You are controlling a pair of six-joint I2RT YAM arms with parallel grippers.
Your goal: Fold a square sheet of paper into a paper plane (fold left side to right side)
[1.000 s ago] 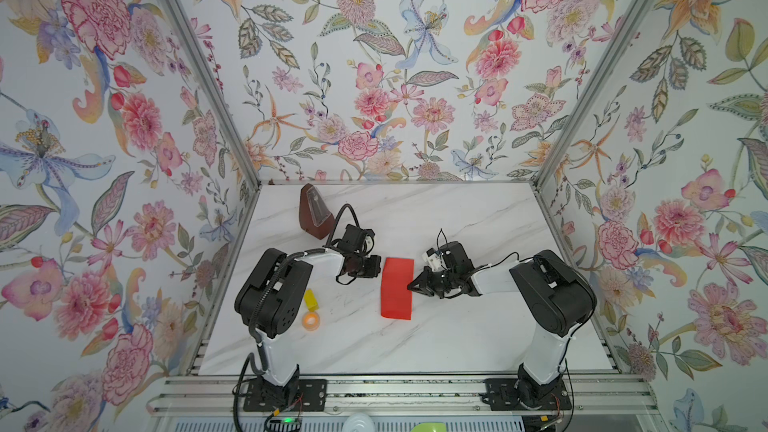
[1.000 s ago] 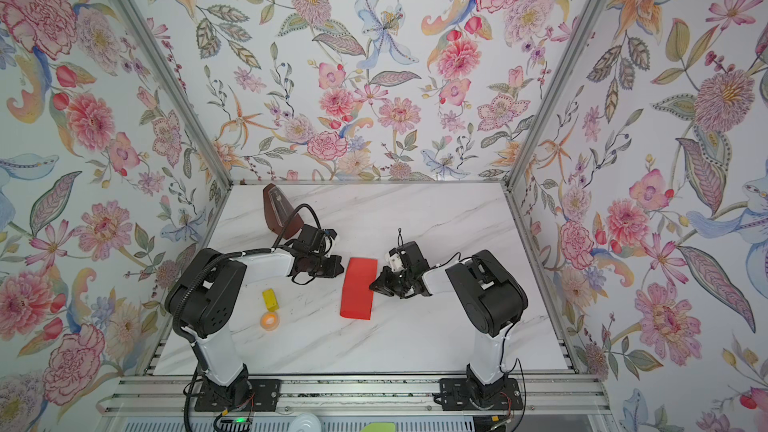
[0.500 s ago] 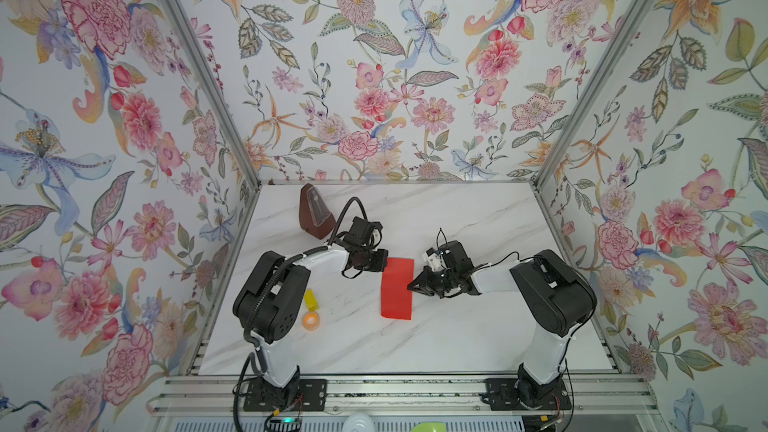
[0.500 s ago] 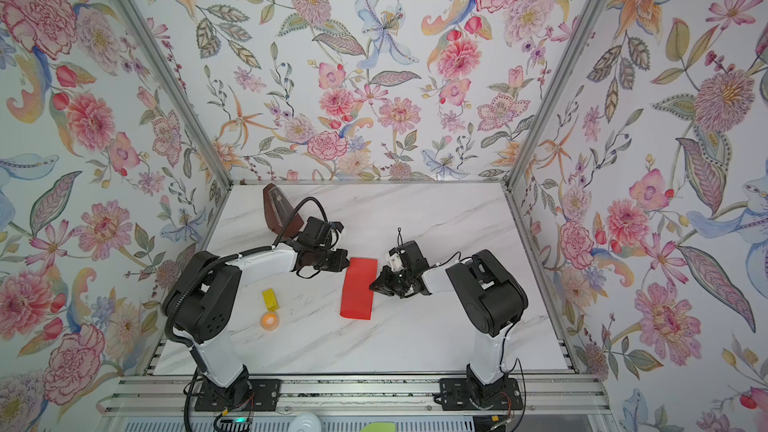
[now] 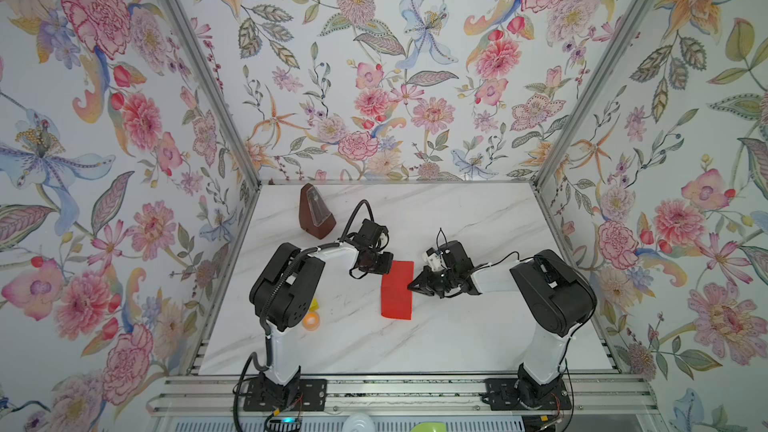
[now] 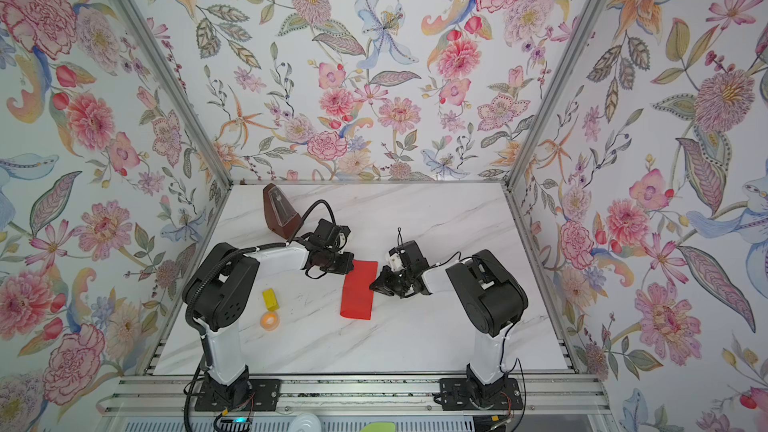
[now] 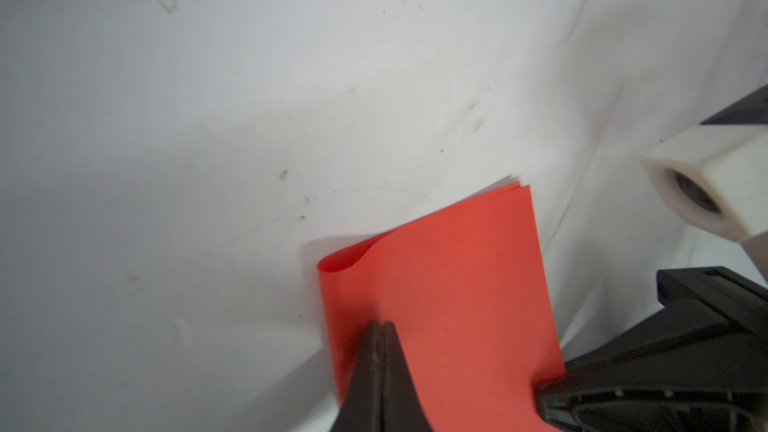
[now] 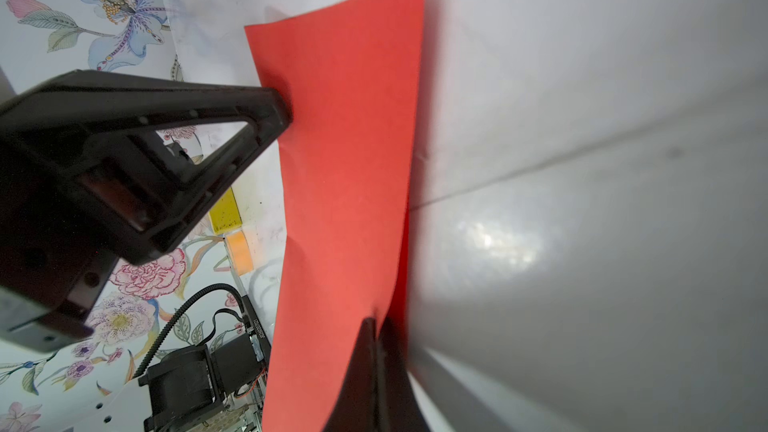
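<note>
1. Just right of the brown metronome [image 5: 316, 216], our left end effector [image 7: 380, 326] has its jaws together, tip pressing near the rounded fold of the square sheet of paper [image 7: 436, 284].
2. Further right of the metronome and nearer us, that sheet lies on the tabletop [image 5: 478, 326], doubled into a tall rectangle.
3. Furthest right of the metronome, our right end effector [image 8: 378, 324], jaws together, pins the open edges.
4. We judge the fold puffy: pin with the right tip and sweep the left tip along it.
5. We read no brand; the motor label [image 8: 258, 336] is too small.
</note>
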